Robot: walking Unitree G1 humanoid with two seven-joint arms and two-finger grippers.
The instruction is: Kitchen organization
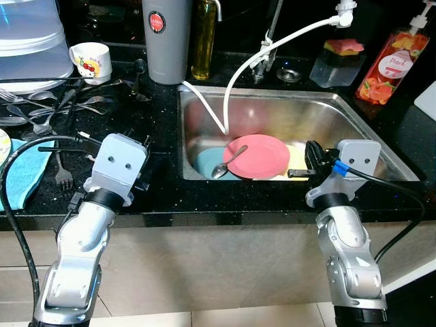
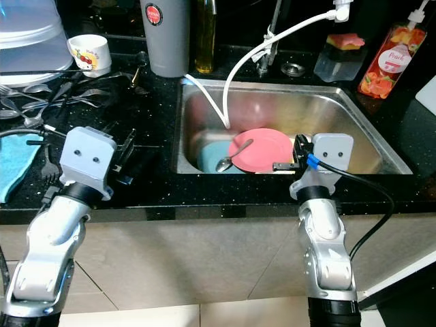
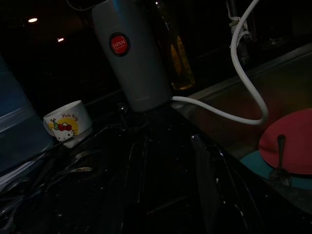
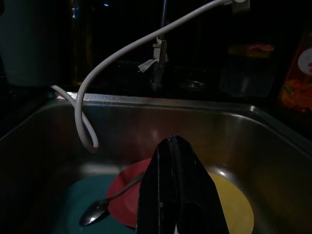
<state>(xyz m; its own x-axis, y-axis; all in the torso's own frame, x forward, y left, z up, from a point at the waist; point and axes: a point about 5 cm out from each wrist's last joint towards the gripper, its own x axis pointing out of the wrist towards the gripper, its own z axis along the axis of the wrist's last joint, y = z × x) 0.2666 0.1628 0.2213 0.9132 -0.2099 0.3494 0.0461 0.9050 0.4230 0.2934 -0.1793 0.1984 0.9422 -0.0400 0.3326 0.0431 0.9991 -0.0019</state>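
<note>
Little progress evident. Sink (image 1: 368, 129) found loaded: pink plate (image 1: 257, 156) lying over a teal plate (image 1: 204, 163), a yellow plate (image 4: 233, 204) partly beneath on the far side, a spoon (image 1: 227, 163) resting across the pink plate with its bowl over the teal one. White hose (image 1: 235, 75) hanging from the tap into the basin, then looping back up over the left rim by the flask. Black tabletop (image 1: 157, 116) to the left carrying loose forks and spoons (image 1: 48, 109), a printed mug (image 1: 90, 59), a grey flask (image 1: 165, 37), an oil bottle (image 1: 202, 41) and a blue cloth (image 1: 20, 174) at the front edge; none of it sorted. Soap bottle (image 1: 395, 65) and sponge box (image 1: 338, 60) standing behind the sink. Right gripper (image 1: 303, 172) held at the near rim of the sink, fingers pressed together and empty, aimed at the plates. Left gripper (image 2: 126, 163) low over the tabletop beside the sink; fingers too dark in the left wrist view, so spread cannot be told. Judged as opening stage: nothing lifted, dishes in the basin and cutlery on the tabletop all remaining to be handled.
</note>
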